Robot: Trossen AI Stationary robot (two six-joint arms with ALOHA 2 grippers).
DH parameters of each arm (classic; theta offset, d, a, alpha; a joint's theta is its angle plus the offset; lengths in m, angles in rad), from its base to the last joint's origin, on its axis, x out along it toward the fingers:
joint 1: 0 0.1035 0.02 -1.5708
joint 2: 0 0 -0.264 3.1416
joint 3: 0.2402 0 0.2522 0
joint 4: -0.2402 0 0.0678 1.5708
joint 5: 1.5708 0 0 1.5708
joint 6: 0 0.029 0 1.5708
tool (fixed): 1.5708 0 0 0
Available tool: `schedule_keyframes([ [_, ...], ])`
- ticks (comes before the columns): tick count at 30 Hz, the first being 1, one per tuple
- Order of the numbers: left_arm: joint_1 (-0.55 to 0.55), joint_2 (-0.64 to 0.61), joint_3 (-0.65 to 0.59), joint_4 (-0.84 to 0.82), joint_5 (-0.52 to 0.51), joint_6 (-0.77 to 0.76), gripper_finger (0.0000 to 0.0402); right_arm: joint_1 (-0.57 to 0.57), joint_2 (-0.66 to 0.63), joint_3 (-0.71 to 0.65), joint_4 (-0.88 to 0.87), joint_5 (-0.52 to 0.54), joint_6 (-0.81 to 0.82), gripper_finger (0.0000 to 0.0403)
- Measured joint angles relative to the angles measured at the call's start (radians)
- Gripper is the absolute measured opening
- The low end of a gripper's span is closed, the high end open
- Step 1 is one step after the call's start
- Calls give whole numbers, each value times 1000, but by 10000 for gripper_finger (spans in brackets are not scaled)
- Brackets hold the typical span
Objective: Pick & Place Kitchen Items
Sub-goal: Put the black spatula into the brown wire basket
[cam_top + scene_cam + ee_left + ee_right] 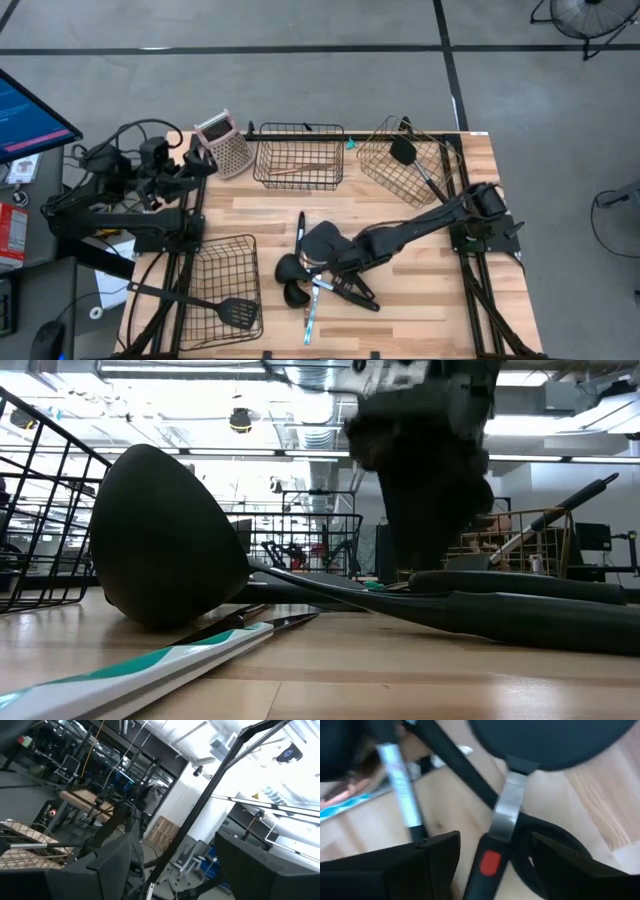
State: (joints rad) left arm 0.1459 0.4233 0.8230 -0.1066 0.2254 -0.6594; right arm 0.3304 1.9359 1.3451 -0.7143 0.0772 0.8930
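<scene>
High view: no readable brand or label anywhere; the monitor [25, 110] at the left edge shows a blue screen w/ text too small to read. Table [400, 320] is light butcher-block wood, pale planks w/ darker streaks.

Right gripper [348, 266] sits low over the utensil pile [320, 280] at the table's front-centre. Right wrist view: fingers [415, 865] spread wide, either side of a black handle [487, 865] w/ a red button-like spot and a brushed-metal neck leading to a round black head. Jaws not closed on it; nothing held. A second black handle crosses diagonally, and a silvery shaft lies beside a white-and-teal piece.

Low view: a big matte black ladle bowl [165, 540], smooth and domed, rests on the wood; a glossy white/teal handle [150, 665] lies in front, thick black handles to the right.

Wire baskets: black mesh basket [222, 290] front-left holds a black slotted spatula [235, 312]; black basket [298, 157] at the back holds a wooden-handled utensil [305, 168]; brass-coloured basket [405, 160] back-right, tilted, holds a black spatula [405, 152]. Metal box grater [225, 145] w/ pink top stands just beside the back basket.

Left gripper [195, 165] is parked at the table's back-left corner, off the work; left wrist view shows its fingers [105, 865] wide apart, empty.
</scene>
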Motion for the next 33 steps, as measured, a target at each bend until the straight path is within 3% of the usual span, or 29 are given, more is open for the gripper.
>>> schedule_keyframes([
  [10, 0, 8, 0, -13, 62, 0, 269, 24, 82, 38, -20, -14, 44, 227],
  [13, 0, 8, 0, -33, 62, 0, 269, 26, 79, 38, -27, -3, 63, 189],
  [18, 0, 8, 0, -43, 61, 1, 269, 14, 72, 38, -57, -26, 65, 85],
  [22, 0, 8, 0, -44, 61, 4, 269, 7, 64, 42, -61, -54, 43, 34],
  [26, 0, 8, 0, -45, 61, 2, 269, 1, 50, 73, -134, -39, 26, 2],
  [33, 0, 8, 0, -52, 61, 1, 269, -43, -97, 115, -173, 5, -13, 2],
])
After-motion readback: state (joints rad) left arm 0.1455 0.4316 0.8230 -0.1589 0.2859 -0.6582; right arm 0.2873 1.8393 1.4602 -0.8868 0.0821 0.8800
